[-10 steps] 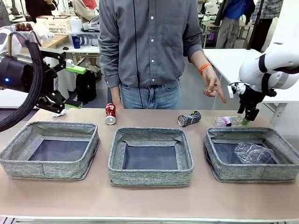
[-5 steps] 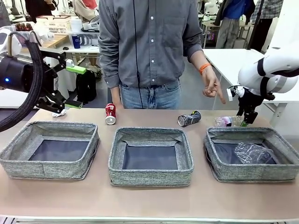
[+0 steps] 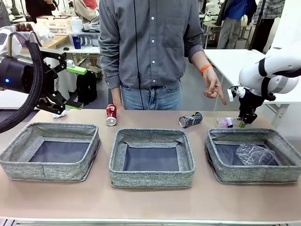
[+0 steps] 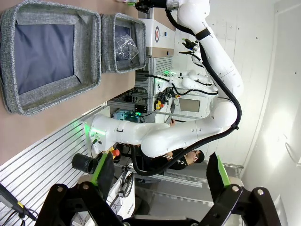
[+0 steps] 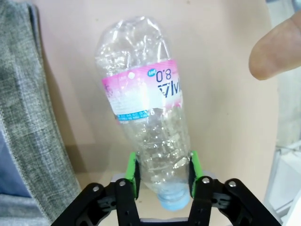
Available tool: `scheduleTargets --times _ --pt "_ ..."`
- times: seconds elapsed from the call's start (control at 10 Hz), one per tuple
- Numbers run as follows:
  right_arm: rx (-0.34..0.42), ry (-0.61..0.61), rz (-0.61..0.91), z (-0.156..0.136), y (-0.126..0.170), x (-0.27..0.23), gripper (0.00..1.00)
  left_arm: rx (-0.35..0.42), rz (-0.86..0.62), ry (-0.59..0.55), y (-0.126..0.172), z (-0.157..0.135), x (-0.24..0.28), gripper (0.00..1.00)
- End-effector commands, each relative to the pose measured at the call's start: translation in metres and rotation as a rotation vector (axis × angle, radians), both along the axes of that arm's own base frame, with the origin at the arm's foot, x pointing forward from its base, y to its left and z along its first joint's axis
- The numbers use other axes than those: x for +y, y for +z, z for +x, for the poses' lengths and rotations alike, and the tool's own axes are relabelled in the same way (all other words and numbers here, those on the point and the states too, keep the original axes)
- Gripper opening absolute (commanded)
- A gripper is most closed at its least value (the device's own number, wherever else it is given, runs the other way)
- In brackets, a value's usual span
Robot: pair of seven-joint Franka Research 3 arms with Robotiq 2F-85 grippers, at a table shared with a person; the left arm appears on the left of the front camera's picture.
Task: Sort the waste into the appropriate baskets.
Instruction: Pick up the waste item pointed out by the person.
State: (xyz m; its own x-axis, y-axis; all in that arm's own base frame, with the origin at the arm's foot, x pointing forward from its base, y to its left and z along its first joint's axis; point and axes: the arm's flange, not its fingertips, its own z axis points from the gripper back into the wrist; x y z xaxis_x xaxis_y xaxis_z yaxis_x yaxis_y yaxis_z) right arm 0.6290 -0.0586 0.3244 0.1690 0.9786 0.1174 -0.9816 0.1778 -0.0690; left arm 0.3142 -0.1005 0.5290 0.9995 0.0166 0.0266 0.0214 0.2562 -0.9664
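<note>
A clear bottle with a pinkish label [image 5: 146,103] lies on the table behind the right basket [image 3: 254,175]. My right gripper [image 5: 162,176] is shut on it, green pads pressed to both sides near the cap; from the front that gripper [image 3: 243,123] sits at the bottle's [image 3: 227,122] right end. A crumpled clear plastic bag lies inside the right basket. The red can [image 3: 111,114], black-and-silver can [image 3: 190,120] and white paper wad [image 3: 59,113] rest along the far edge. My left gripper [image 3: 77,88] hangs open above the far left, nothing between its fingers [image 4: 103,165].
The left basket [image 3: 49,170] and middle basket [image 3: 150,179] hold nothing. A person stands at the far side, one hand [image 3: 214,87] pointing down toward the labelled bottle; a fingertip [image 5: 275,52] shows near it. The right basket's wall [image 5: 33,117] runs beside the bottle.
My right gripper has dropped slightly and its jaws have narrowed onto the labelled bottle. The left arm and the person's hand have stayed put.
</note>
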Motion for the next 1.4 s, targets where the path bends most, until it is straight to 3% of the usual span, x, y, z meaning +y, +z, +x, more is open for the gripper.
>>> scheduleTargets --times 0.0,0.4,0.7,0.9,1.0,1.2,1.3 --pt "-0.007 0.012 0.037 0.003 0.001 -0.003 0.0 0.008 -0.014 0.005 0.004 -0.001 -0.002 1.0" --pt "0.002 0.008 0.033 0.002 0.002 -0.003 0.0 0.008 -0.014 0.005 0.004 -0.001 -0.002 1.0" --pt "0.0 0.055 0.01 -0.008 0.033 -0.003 0.0 0.008 -0.014 0.005 0.004 -0.001 -0.002 1.0" --pt "-0.058 0.005 -0.01 -0.03 0.094 -0.004 0.0 0.008 -0.014 0.005 0.004 -0.001 -0.002 1.0" --pt "-0.07 -0.067 -0.091 -0.047 0.131 -0.007 0.0 0.008 -0.014 0.005 0.004 -0.001 -0.002 1.0" --pt "-0.019 -0.145 -0.189 -0.09 0.195 -0.007 0.0 0.008 -0.014 0.005 0.004 -0.001 -0.002 1.0" --pt "0.012 -0.224 -0.09 -0.114 0.222 0.0 0.0 0.008 -0.014 0.005 0.004 -0.001 -0.002 1.0"
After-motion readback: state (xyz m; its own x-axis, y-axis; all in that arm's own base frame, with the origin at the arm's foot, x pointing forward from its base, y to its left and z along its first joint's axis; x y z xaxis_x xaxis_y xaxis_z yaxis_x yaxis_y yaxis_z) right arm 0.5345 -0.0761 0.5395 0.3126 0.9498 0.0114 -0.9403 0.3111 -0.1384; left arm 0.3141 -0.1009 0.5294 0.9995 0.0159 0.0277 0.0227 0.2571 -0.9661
